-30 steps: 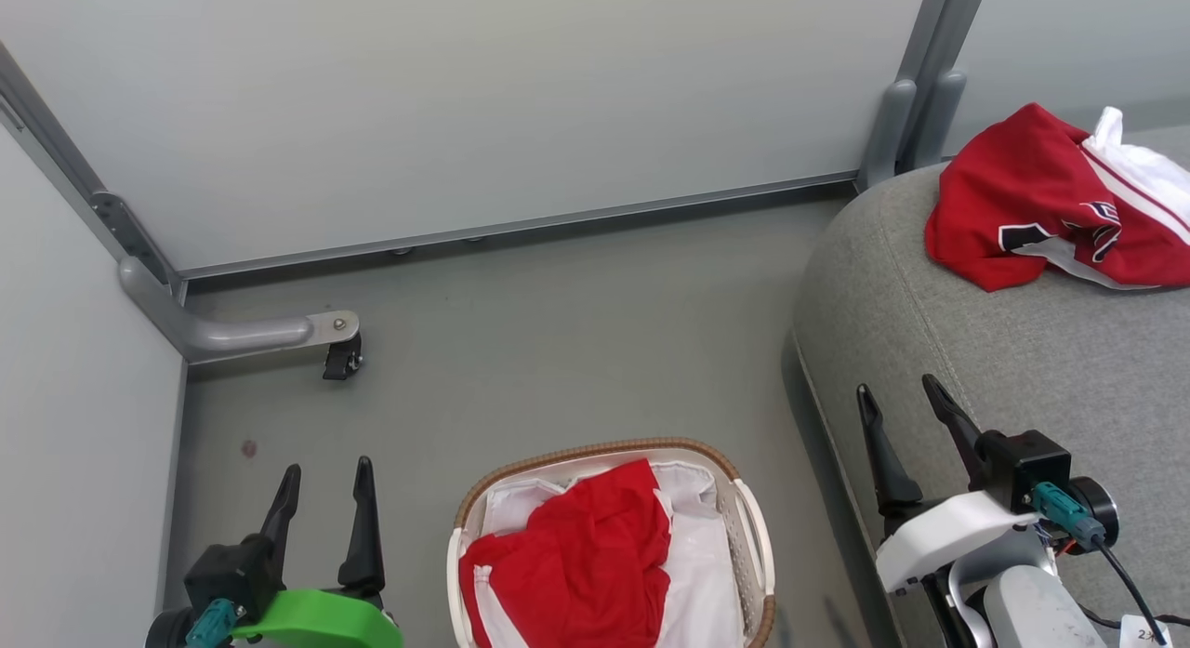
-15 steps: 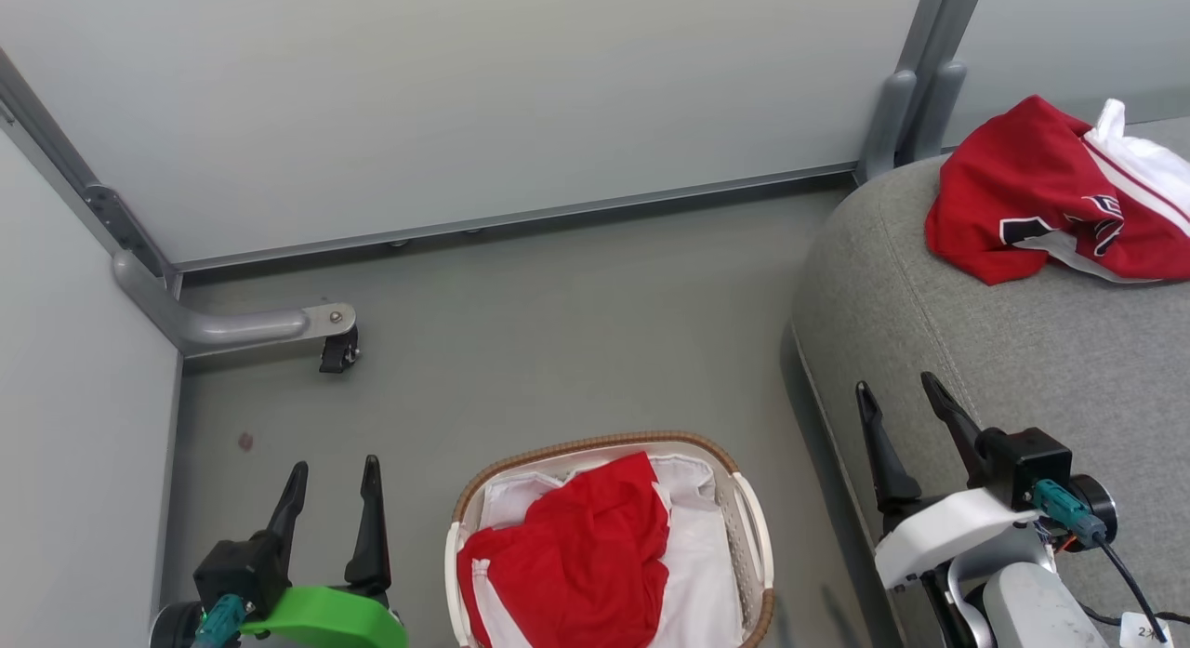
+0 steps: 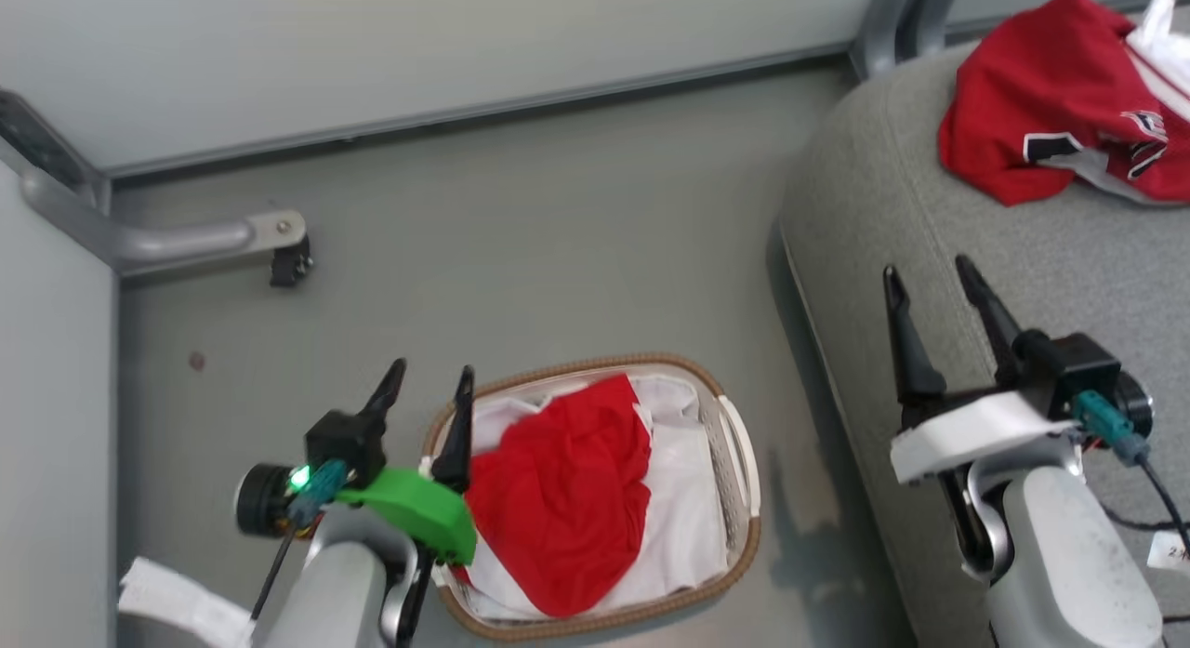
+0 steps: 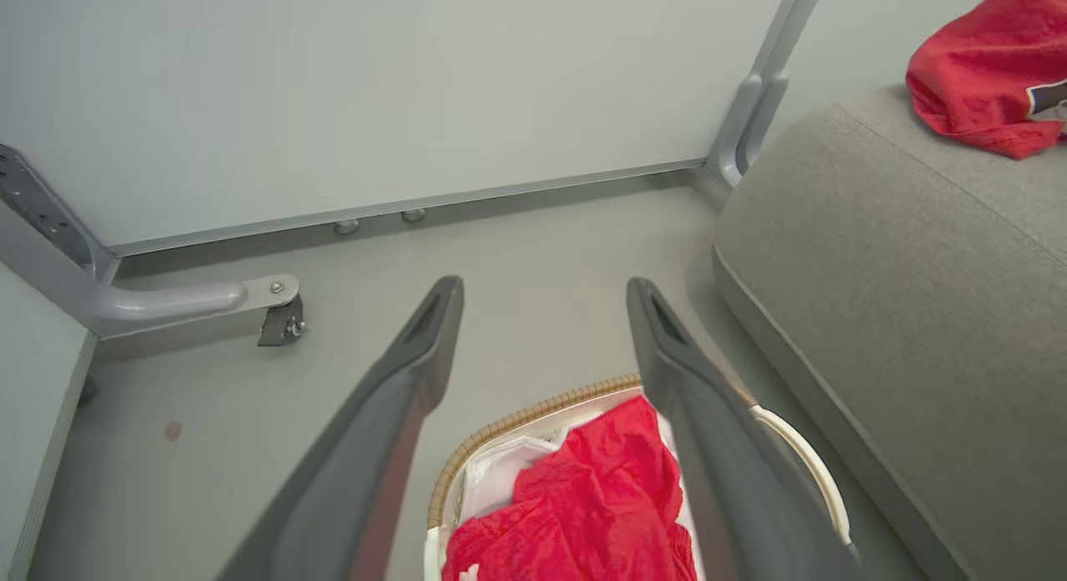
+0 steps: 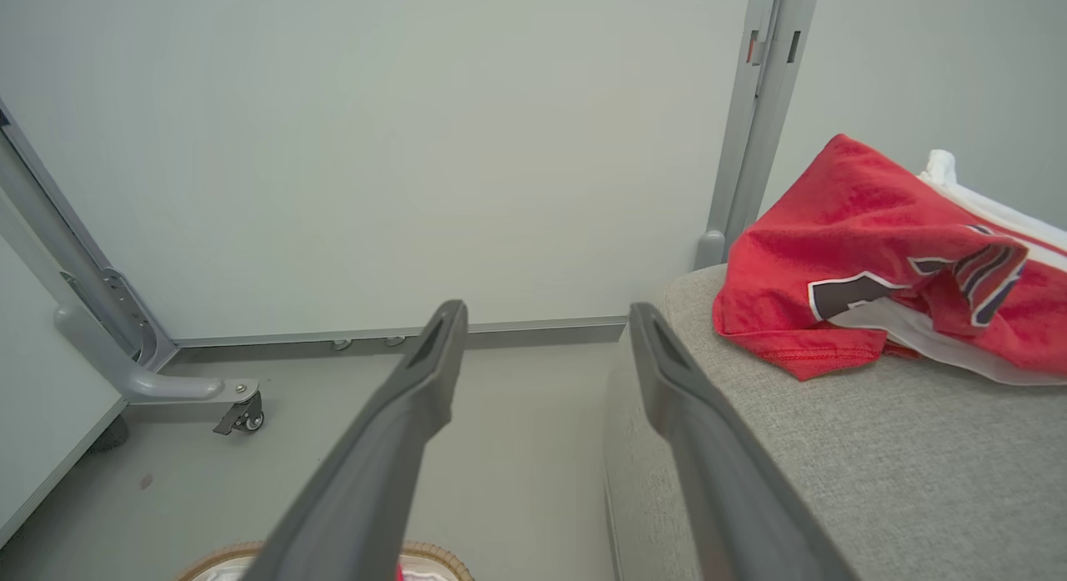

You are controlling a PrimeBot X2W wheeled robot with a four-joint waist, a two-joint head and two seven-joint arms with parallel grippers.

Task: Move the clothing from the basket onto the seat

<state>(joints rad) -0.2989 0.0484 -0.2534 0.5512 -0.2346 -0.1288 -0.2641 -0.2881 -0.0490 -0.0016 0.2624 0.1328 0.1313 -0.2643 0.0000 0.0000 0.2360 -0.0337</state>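
Bright, even overhead light; no glare. Soft shadows on floor (image 3: 558, 211) right of basket (image 3: 748, 462) and under seat (image 3: 865, 211) edge. Head view slightly smeared. Wrist views: near jaws blurred, wall posts (image 5: 754, 147) lean outward.

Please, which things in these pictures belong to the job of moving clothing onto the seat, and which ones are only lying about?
Belong to the job: red garment in the basket; seat; red jersey already lying on the seat.
Only lying about: partition panel; its caster foot; small floor stain.
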